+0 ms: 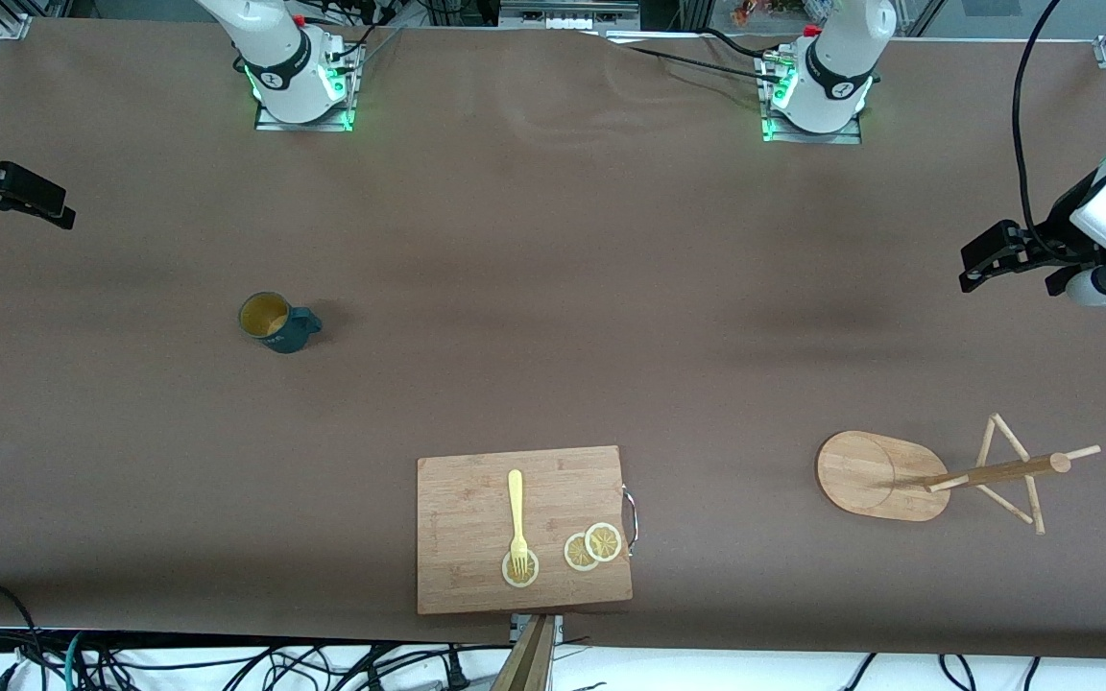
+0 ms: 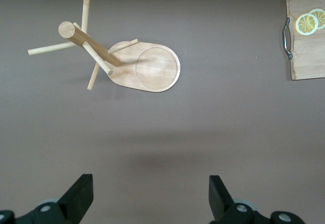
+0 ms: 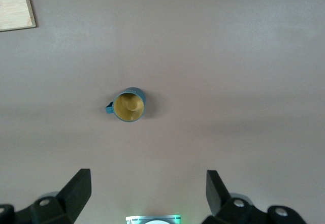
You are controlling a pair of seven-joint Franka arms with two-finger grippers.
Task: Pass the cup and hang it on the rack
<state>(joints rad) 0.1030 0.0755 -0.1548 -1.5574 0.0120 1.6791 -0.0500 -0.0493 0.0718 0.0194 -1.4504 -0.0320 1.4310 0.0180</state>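
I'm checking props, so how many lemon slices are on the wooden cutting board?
3, all on the rectangular wooden cutting board, at its end nearest the front camera: one round yellow lemon slice under the yellow fork's tines, and two overlapping slices beside its metal handle.

A brown table (image 1: 553, 288) carried three things. The cutting board (image 1: 524, 530) lay at the edge nearest the front camera. The cup (image 1: 278, 322) stood upright, farther from that camera than the board, toward the right arm's end. The rack (image 1: 884, 475) stood beside the board, toward the left arm's end.
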